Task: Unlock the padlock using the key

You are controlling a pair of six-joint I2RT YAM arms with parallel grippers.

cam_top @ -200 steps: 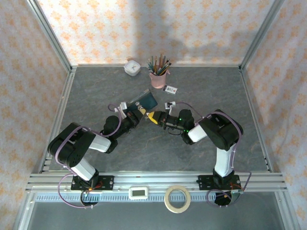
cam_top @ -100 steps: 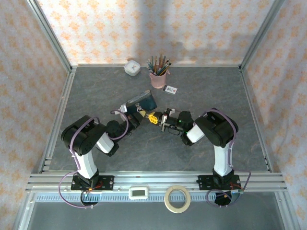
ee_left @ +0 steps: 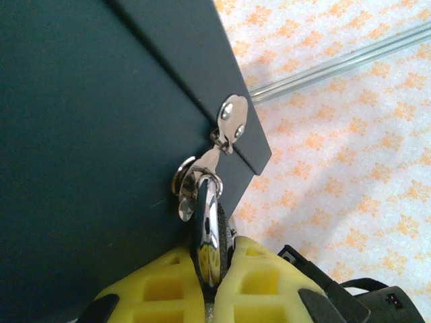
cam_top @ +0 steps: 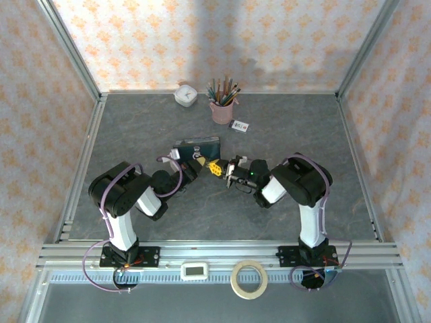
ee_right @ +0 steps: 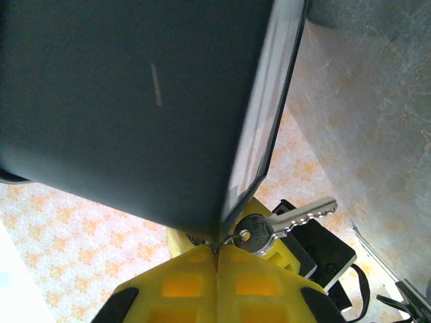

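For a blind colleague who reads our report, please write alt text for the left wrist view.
The left gripper pinches a small shiny padlock between its yellow fingers; the padlock hangs at a silvery hasp on the edge of a dark tin. Behind is wallpaper with an orange pattern.

From here I count one blue tin (cam_top: 199,143), one padlock (ee_left: 207,232) and one key (ee_right: 296,217). Farther back I see one pencil cup (cam_top: 221,111), one white box (cam_top: 186,95) and one card (cam_top: 240,125). On the near rail are one tape roll (cam_top: 237,286) and one small display (cam_top: 196,270).
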